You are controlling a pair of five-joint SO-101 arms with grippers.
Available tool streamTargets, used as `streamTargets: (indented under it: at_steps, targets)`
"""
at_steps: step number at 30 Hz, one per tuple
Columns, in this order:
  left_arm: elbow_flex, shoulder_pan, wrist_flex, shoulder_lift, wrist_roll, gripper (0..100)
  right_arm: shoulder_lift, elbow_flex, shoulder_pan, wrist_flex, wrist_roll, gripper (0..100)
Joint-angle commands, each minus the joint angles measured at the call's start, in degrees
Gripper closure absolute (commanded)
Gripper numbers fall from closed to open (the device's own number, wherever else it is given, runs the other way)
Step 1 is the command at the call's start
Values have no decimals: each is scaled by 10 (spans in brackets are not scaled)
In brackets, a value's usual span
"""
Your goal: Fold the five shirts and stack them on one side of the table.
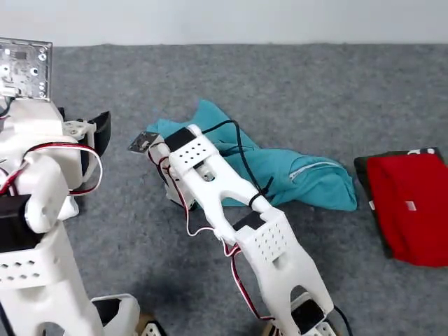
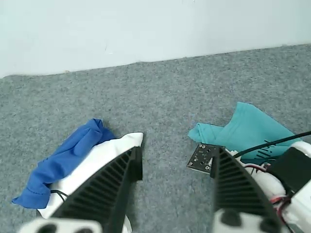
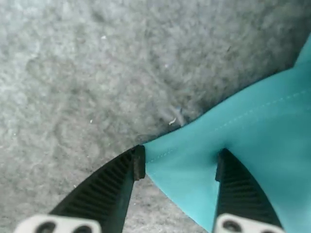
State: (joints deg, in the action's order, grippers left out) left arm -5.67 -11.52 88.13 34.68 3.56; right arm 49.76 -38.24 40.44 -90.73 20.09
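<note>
A teal shirt [image 1: 294, 175] lies crumpled across the middle of the grey table. My right gripper [image 3: 177, 162] is open low over the table, and a corner of the teal shirt [image 3: 233, 145] lies between its black fingers [image 3: 119, 184]. In the high view the right arm's wrist [image 1: 192, 150] covers that end of the shirt. My left gripper [image 2: 177, 162] hangs open and empty above the carpet at the left, short of the teal shirt [image 2: 248, 128]. A blue shirt [image 2: 68, 155] lies bunched on a white one [image 2: 92, 167] beyond it. A folded red shirt [image 1: 409, 206] rests on a dark garment [image 1: 371, 203] at the right edge.
The table is covered in grey carpet [image 1: 294, 91] and meets a pale wall at the back. The left arm's white body [image 1: 35, 210] fills the near left corner. The right arm's small circuit board [image 2: 203, 158] sticks out beside the teal shirt.
</note>
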Motion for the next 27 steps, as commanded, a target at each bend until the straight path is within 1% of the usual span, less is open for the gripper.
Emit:
streamTargets:
  at_steps: [1,5,6,8,12,15,18,21,24,27]
  targets:
    - [0,-3,-7,6,-6,764,4,-15,2,-4,-3,799]
    - [0,-3,-7,6,-6,764,2,-14,-20,-6,-2,970]
    - [0,-3,-7,5,-6,764,0,-14,-29,-10,-2,995]
    - [0,-3,-7,5,-6,764,-4,-23,-47,-37,2,976]
    - [0,-3,-8,4,-6,764,-30,-56,-80,-118,40,987]
    - [21,-3,-18,4,-6,764,-78,-50,-112,-123,47,987]
    - [62,-3,-51,4,-6,764,-143,-31,-133,-124,47,987]
    - [105,-3,-86,4,-7,764,-231,32,-144,-124,47,988]
    - [165,-2,-139,4,-11,764,-334,132,-154,-123,47,988]
    - [225,12,-194,4,-54,764,-438,245,-170,-123,51,988]
